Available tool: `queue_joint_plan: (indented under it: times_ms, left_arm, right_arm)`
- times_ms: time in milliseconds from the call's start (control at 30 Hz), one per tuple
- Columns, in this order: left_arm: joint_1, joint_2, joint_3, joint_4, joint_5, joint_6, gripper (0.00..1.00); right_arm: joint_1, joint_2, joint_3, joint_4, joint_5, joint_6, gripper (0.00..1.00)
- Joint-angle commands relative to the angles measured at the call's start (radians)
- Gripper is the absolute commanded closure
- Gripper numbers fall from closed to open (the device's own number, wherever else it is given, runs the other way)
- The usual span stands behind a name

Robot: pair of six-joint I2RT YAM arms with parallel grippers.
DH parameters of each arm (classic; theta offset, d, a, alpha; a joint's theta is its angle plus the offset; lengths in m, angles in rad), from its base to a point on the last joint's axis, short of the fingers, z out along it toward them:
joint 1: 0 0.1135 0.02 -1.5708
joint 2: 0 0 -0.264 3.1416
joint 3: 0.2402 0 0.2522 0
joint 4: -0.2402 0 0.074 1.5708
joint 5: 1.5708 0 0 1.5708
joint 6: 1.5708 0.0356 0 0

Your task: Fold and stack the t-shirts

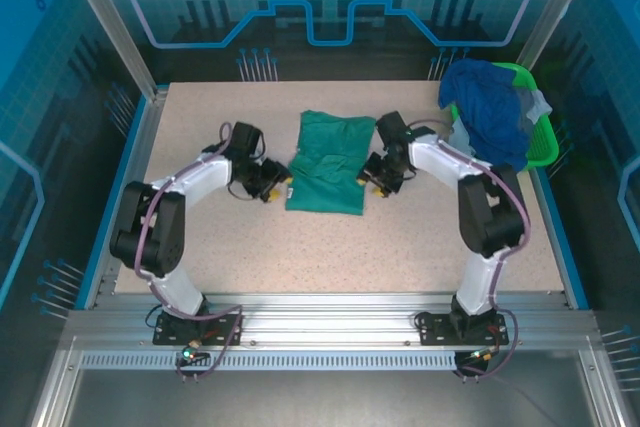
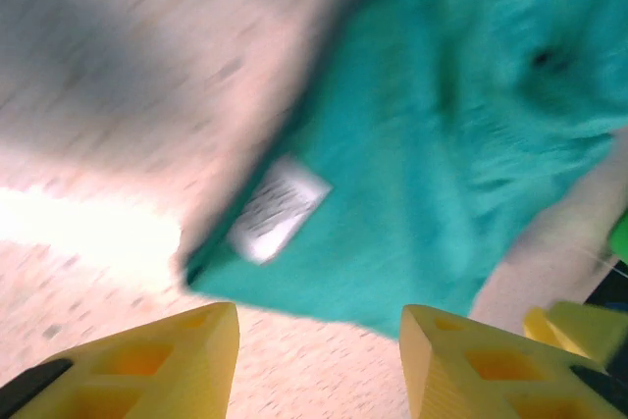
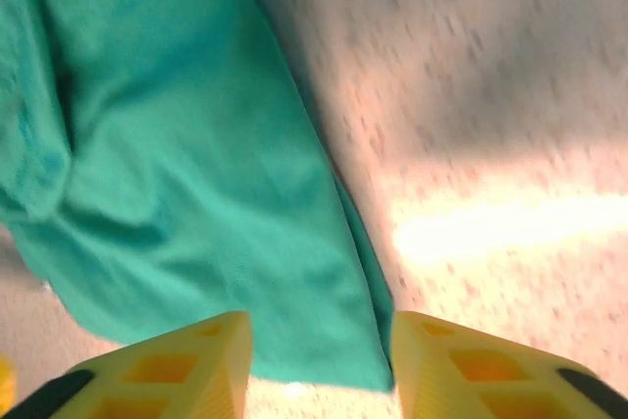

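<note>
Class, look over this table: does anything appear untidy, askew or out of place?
Yes. A heap of blue cloth shirts spills over the rim of the bright green plastic basket at the far right corner. The folded teal-green cloth t-shirt looks rumpled, its white tag exposed.

1. Lying flat on the table [image 1: 400, 247], about its centre: folded t-shirt [image 1: 327, 162].
2. Just beside its near half at 9 o'clock: left gripper [image 1: 275, 185]; at 3 o'clock: right gripper [image 1: 368, 177].
3. At the table's 2 o'clock corner: basket [image 1: 541, 142], with a heap of t-shirts [image 1: 495, 107] in it, spilling over its rim.
4. At 7 and 5 o'clock, along the near edge: arm bases [image 1: 195, 322], set wide apart.
</note>
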Motion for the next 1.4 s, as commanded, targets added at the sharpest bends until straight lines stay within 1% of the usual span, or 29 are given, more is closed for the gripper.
queue_joint_plan:
  times_ms: [0,67,200,300,367,433,533,667,767,800,900,1000,1133,1233,1367]
  left_arm:
    - [-0.003,0.003,-0.099,0.132,0.084,-0.151,0.49]
    - [-0.004,0.026,-0.116,0.173,0.106,-0.188,0.49]
    - [-0.007,0.062,-0.103,0.170,0.106,-0.184,0.53]
    - [-0.010,0.095,-0.080,0.170,0.112,-0.177,0.54]
    - [-0.015,0.120,-0.063,0.186,0.109,-0.174,0.58]
    - [-0.021,0.151,-0.047,0.214,0.112,-0.179,0.65]
    - [-0.031,0.190,-0.017,0.241,0.106,-0.183,0.80]
    - [-0.042,0.203,0.019,0.253,0.092,-0.182,0.99]
    - [-0.048,0.162,0.032,0.212,0.059,-0.150,1.00]
    - [-0.049,0.139,0.035,0.194,0.048,-0.136,1.00]
    - [-0.049,0.046,0.050,0.163,0.019,-0.110,1.00]
    - [-0.049,-0.032,0.102,0.123,-0.006,-0.084,1.00]
    - [-0.051,-0.097,0.117,0.082,0.010,-0.080,1.00]
    - [-0.067,-0.170,0.042,0.066,0.027,-0.074,1.00]
    - [-0.110,-0.258,-0.139,0.064,0.068,-0.078,1.00]
  right_arm:
    - [0.025,-0.040,-0.122,0.142,-0.110,0.056,0.52]
    - [0.035,-0.044,-0.158,0.155,-0.130,0.066,0.51]
    - [0.042,-0.024,-0.208,0.201,-0.154,0.100,0.50]
    - [0.049,0.004,-0.188,0.203,-0.151,0.103,0.50]
    - [0.053,0.027,-0.168,0.200,-0.149,0.099,0.51]
    - [0.055,0.046,-0.153,0.192,-0.158,0.107,0.54]
    - [0.064,0.062,-0.136,0.164,-0.147,0.112,0.60]
    - [0.070,0.067,-0.137,0.167,-0.109,0.134,0.80]
    - [0.065,0.064,-0.113,0.165,-0.066,0.121,0.96]
    - [0.064,0.061,-0.096,0.151,-0.055,0.112,1.00]
    - [0.061,0.020,-0.025,0.084,-0.003,0.070,1.00]
    - [0.052,-0.046,0.010,0.036,0.039,0.051,1.00]
    - [0.035,-0.135,0.008,-0.014,0.041,0.048,1.00]
    - [0.042,-0.187,-0.028,-0.060,0.024,0.041,1.00]
    - [0.068,-0.267,-0.161,-0.081,-0.004,0.041,1.00]
